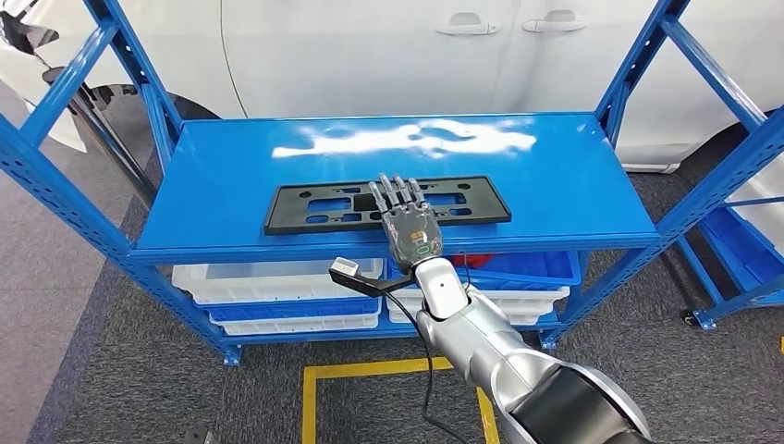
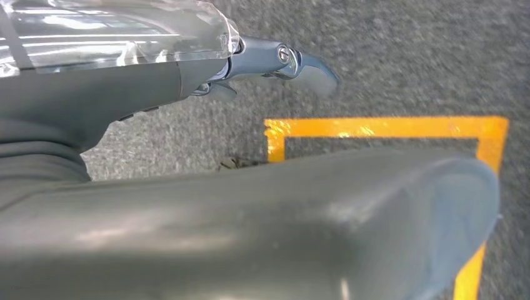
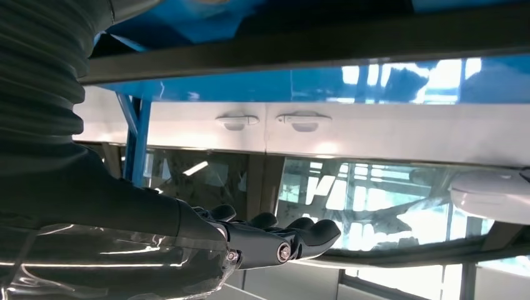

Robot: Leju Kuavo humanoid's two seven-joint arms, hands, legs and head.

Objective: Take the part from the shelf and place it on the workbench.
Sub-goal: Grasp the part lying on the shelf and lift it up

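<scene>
Head view: your part [image 1: 305, 205], a flat black slotted plate, lies mid-frame on the blue shelf [image 1: 573, 185], long axis running left-right across the picture, parallel to the shelf's front edge. Right hand [image 1: 407, 217] comes up from lower centre, palm down, fingers straight and slightly apart, laid over the plate right of its middle; fingertips reach about to the plate's far edge. It looks flat on or just above the plate, with nothing wrapped yet, so I'd call it open-handed, not gripping. The plate extends somewhat further to the picture's left of the hand than to the right, so a lift from here will likely tip the left end down; shift the hold toward centre or get the thumb under the near edge. White bins [image 1: 277, 282] sit on the lower tier, a white car [image 1: 370, 46] behind. Left wrist view: left hand [image 2: 275, 62] at upper centre, hanging over grey carpet and a yellow floor line [image 2: 387, 127], well away from the shelf; fingers seem loosely curled with nothing in them, but blur leaves that uncertain. Right hand is clearly the nearer one. Right wrist view: right hand's dark fingers [image 3: 300, 234] extended side by side at lower centre, holding nothing; the plate isn't clearly made out here.
</scene>
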